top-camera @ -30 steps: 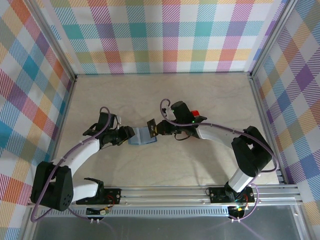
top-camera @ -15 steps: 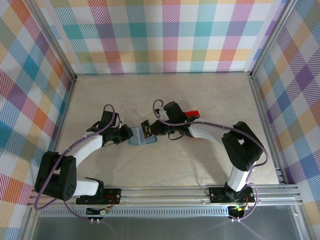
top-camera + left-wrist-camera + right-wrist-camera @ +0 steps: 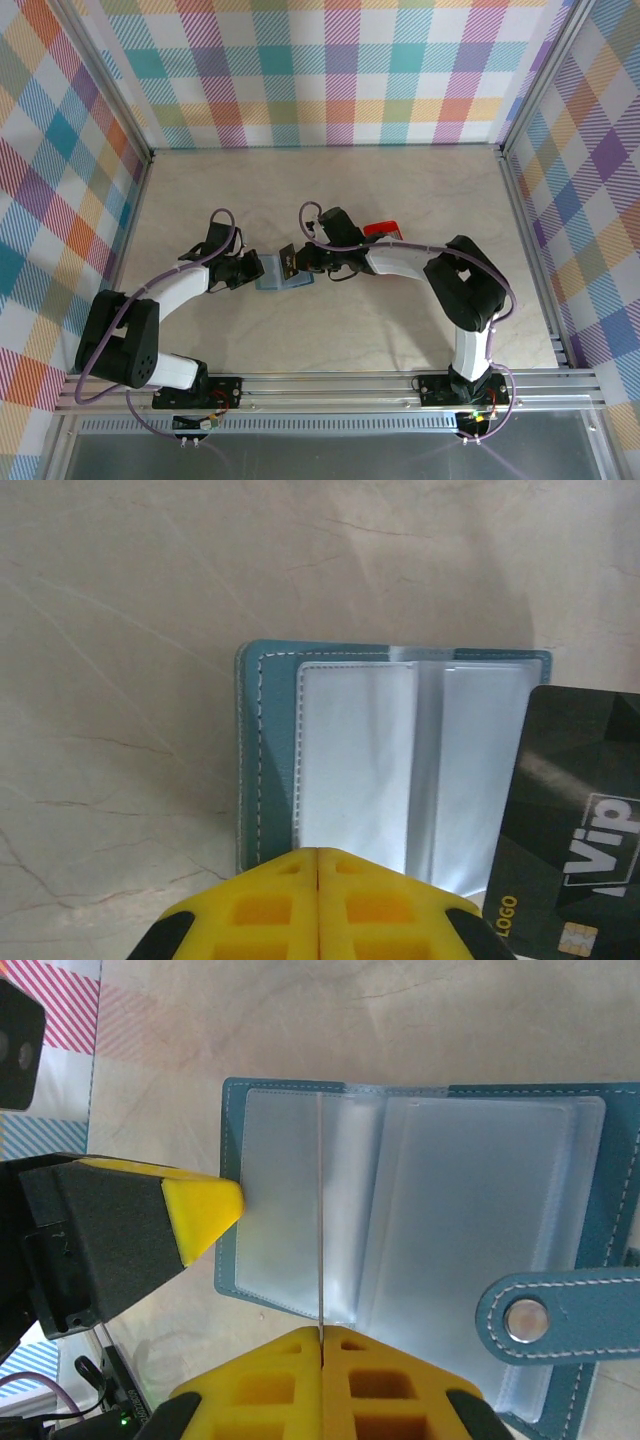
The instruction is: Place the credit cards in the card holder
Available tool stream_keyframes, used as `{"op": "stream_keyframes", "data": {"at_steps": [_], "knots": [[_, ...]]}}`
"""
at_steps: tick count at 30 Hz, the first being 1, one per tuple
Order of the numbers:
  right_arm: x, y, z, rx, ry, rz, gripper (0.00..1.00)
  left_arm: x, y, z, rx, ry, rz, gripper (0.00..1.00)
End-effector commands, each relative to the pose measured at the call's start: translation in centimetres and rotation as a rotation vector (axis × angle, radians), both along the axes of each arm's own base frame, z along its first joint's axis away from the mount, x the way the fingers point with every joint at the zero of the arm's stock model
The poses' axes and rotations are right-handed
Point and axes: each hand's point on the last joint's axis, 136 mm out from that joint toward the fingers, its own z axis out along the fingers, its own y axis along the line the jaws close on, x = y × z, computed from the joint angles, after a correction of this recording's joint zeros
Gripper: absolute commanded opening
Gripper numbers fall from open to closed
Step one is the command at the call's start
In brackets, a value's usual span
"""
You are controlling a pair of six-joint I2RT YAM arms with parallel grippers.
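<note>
The card holder [image 3: 272, 279] lies open on the table, teal with pale clear pockets [image 3: 350, 750] and a clasp tab [image 3: 560, 1310]. My right gripper [image 3: 322, 1330] is shut on a credit card, seen edge-on as a thin line [image 3: 320, 1210] standing over the holder's pockets [image 3: 480, 1200]. In the left wrist view that card [image 3: 580, 810] is dark with "VIP" lettering, at the holder's right side. My left gripper [image 3: 318, 852] is shut with nothing between its fingers; its yellow fingertip [image 3: 205, 1210] rests on the holder's left edge. Both grippers [image 3: 255, 270] [image 3: 298, 262] meet at the holder mid-table.
A small red tray [image 3: 382, 229] sits just behind the right arm's forearm. Bare tabletop lies around the holder. Checked walls enclose the back and sides, and the aluminium rail [image 3: 330, 385] runs along the near edge.
My left gripper has closed and pushed its tip onto the holder's left edge. The right gripper has moved left with the card, bringing it over the open pockets.
</note>
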Motion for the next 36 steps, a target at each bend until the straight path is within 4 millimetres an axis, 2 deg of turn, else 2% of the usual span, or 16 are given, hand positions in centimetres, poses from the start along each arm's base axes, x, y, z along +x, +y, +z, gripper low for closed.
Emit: {"op": "stream_keyframes", "data": {"at_steps": [1,13,36], "knots": [[0.2,1.2,0.7,0.045,-0.009,0.007,0.00,-0.2,0.8,-1.3,0.043,0.006,-0.008,0.06],[0.1,1.7,-0.9,0.053,0.038,0.011,0.00,0.1,1.1,-3.2,0.088,0.047,-0.025,0.03],[0.1,2.4,-2.1,0.085,0.109,-0.006,0.00,0.2,0.8,-2.7,0.074,0.037,-0.034,0.03]]}}
